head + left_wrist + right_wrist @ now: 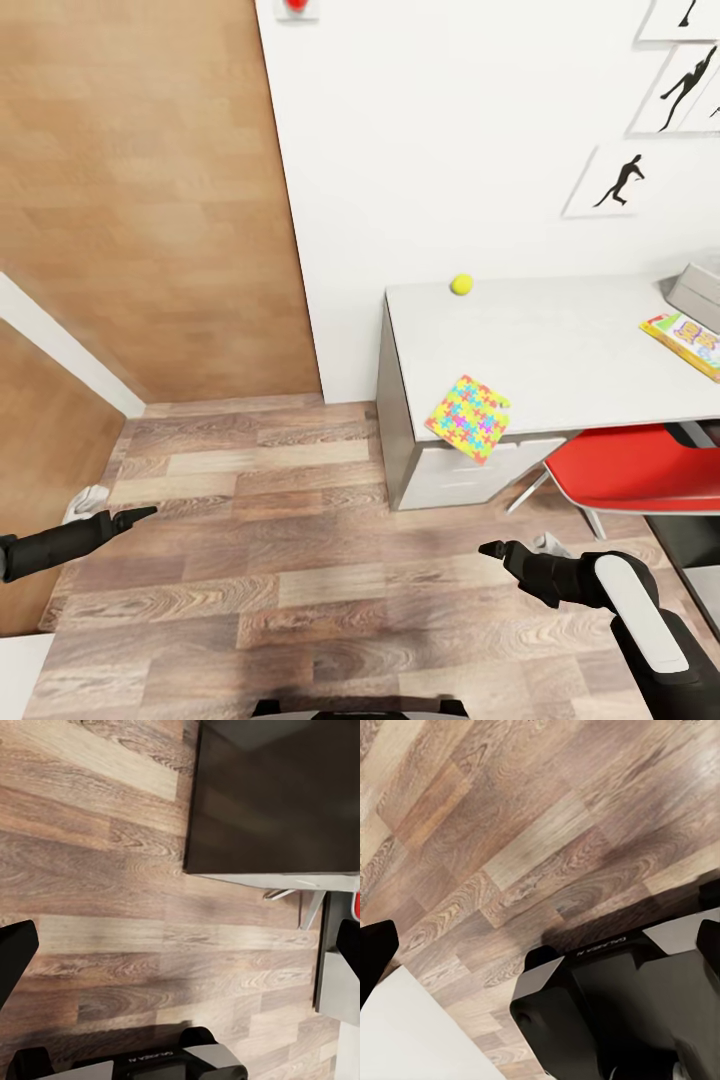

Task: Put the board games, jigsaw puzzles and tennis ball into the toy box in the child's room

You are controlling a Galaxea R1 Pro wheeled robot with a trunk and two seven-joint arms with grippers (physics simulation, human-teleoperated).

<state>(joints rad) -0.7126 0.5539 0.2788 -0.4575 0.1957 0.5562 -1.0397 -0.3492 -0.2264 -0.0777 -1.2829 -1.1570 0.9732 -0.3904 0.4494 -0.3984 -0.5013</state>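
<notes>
Both arms hang low and forward, well apart. The left gripper (140,515) and right gripper (495,549) hold nothing, fingers spread.

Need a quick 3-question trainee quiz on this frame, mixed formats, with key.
1. True or false: the tennis ball sits on the table near its back edge by the wall.
2. Multiple choice: the jigsaw puzzle is (A) on the floor, (B) overhanging the table's front edge, (C) inside the toy box.
3. Fill in: the chair tucked under the table is coloured ____.

Key: 1 true. 2 B. 3 red.

Note for the trainee: the left pincer and right pincer both hover over the wood floor, holding nothing.
</notes>
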